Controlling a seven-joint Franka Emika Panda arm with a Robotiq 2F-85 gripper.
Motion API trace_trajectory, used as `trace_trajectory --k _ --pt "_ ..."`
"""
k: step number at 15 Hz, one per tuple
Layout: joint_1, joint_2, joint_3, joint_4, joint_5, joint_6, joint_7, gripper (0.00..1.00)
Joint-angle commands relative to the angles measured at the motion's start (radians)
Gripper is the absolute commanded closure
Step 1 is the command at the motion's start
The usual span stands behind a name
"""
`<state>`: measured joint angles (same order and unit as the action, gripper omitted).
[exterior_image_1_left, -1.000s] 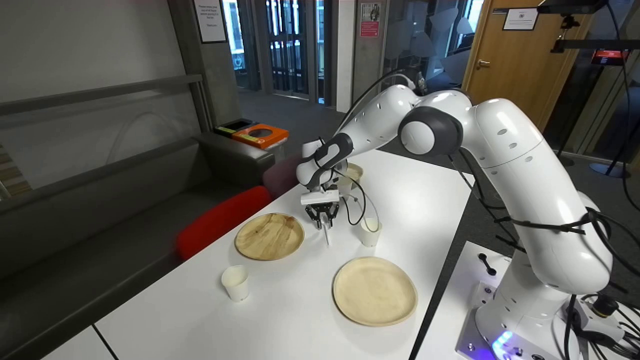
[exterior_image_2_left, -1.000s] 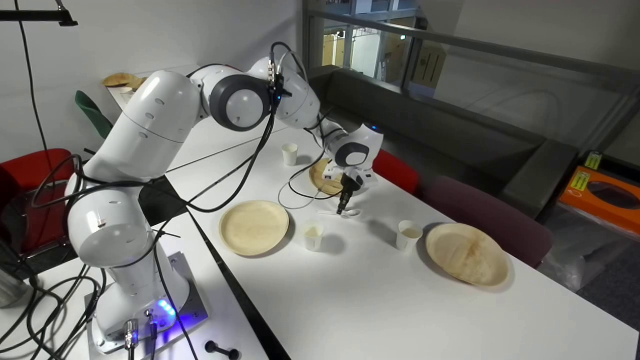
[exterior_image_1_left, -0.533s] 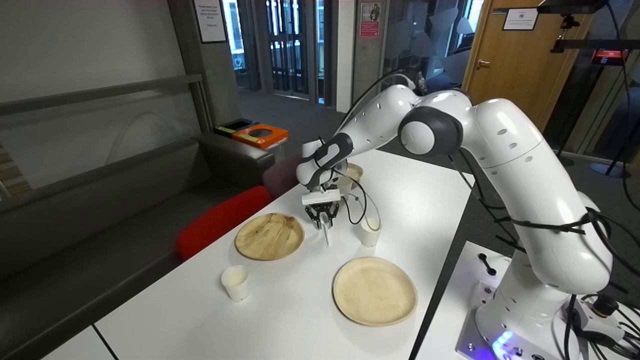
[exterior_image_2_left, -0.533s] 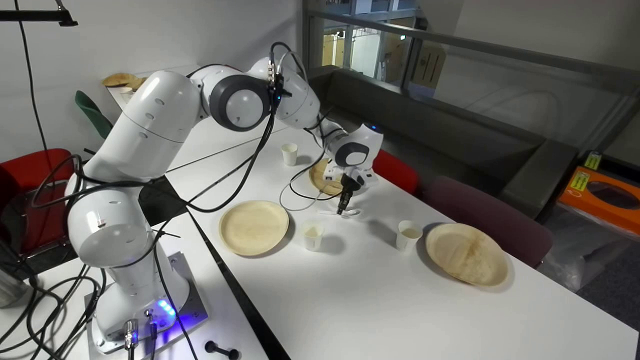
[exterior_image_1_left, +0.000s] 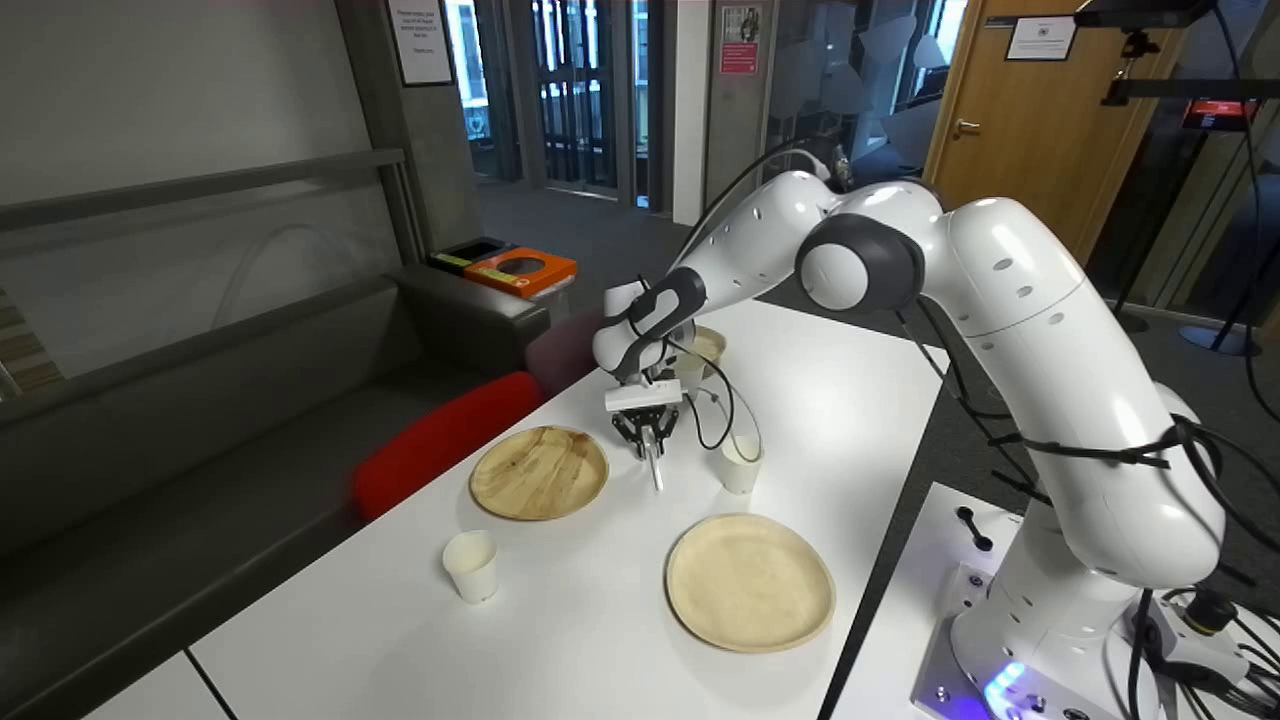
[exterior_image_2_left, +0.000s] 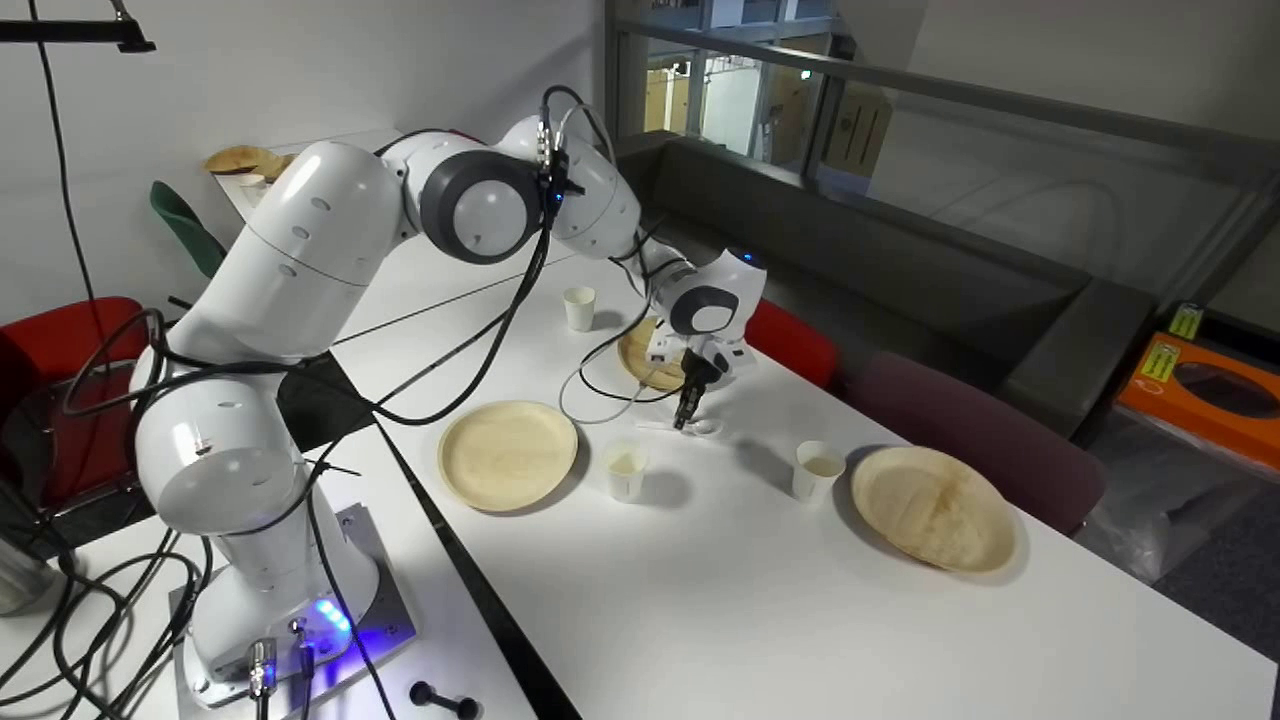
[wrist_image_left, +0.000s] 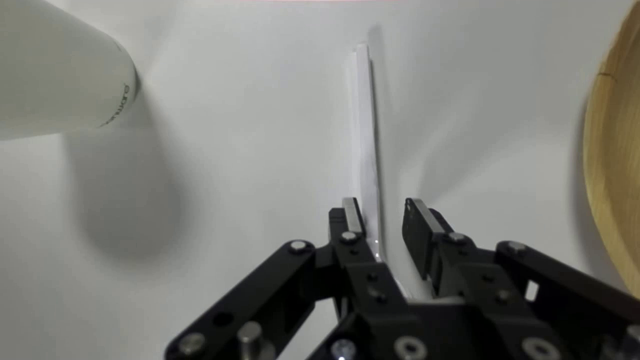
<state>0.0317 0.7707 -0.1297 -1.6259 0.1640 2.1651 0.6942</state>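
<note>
A white spoon lies on the table, its bowl (exterior_image_2_left: 706, 427) and handle showing in an exterior view and its handle (exterior_image_1_left: 656, 474) in the opposite one. My gripper (exterior_image_2_left: 684, 420) points down over it, low at the table; it also shows in an exterior view (exterior_image_1_left: 645, 450). In the wrist view the jaws (wrist_image_left: 384, 212) are open. The spoon's handle (wrist_image_left: 368, 135) runs between them, close along the left finger, with a gap to the right finger. Whether it touches the left finger I cannot tell. The spoon's bowl is hidden behind the gripper there.
A white cup (wrist_image_left: 60, 75) stands left of the jaws and a wooden plate (wrist_image_left: 597, 165) lies right in the wrist view. Another plate (exterior_image_1_left: 750, 583) and cup (exterior_image_1_left: 472, 567) lie nearer the camera. A third cup (exterior_image_2_left: 817, 468) and plate (exterior_image_2_left: 935, 510) stand farther along. Cables hang over the table.
The arm has barely moved. The spoon seems to have rolled a little: its handle looks wider in an exterior view and its bowl looks different from half a second ago.
</note>
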Motion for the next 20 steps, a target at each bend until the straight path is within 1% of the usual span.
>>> trace_trajectory --k 1,2,3,4,5,6,7,8,9,10,11,12,14,18,20 --pt "-0.005 -0.009 -0.003 -0.002 -0.015 -0.001 -0.018 0.7" --pt "-0.005 -0.009 -0.003 -0.002 -0.016 0.0 -0.018 0.7" --pt "-0.005 -0.009 -0.003 -0.002 -0.016 0.0 -0.018 0.74" --pt "-0.005 -0.009 -0.003 -0.002 -0.016 -0.001 -0.017 0.74" --pt "-0.005 -0.009 -0.003 -0.001 -0.016 -0.001 -0.017 0.78" --pt "-0.005 -0.009 -0.003 -0.002 -0.016 -0.001 -0.017 0.77" --pt "-0.005 -0.008 -0.003 -0.001 -0.016 -0.001 -0.017 0.82" --pt "-0.005 -0.008 -0.003 -0.001 -0.016 -0.001 -0.017 0.83" --pt "-0.005 -0.008 -0.004 -0.001 -0.016 -0.001 -0.016 0.87" --pt "-0.005 -0.009 -0.004 -0.001 -0.016 -0.001 -0.016 0.85" --pt "-0.006 -0.009 -0.004 -0.001 -0.016 -0.001 -0.017 0.88" --pt "-0.006 -0.009 -0.004 -0.001 -0.016 -0.001 -0.017 0.87" --pt "-0.006 -0.009 -0.004 -0.002 -0.016 0.0 -0.017 0.88" --pt "-0.006 -0.01 -0.003 -0.002 -0.016 0.0 -0.017 1.0" --pt "-0.006 -0.01 -0.004 -0.002 -0.016 0.001 -0.016 0.98"
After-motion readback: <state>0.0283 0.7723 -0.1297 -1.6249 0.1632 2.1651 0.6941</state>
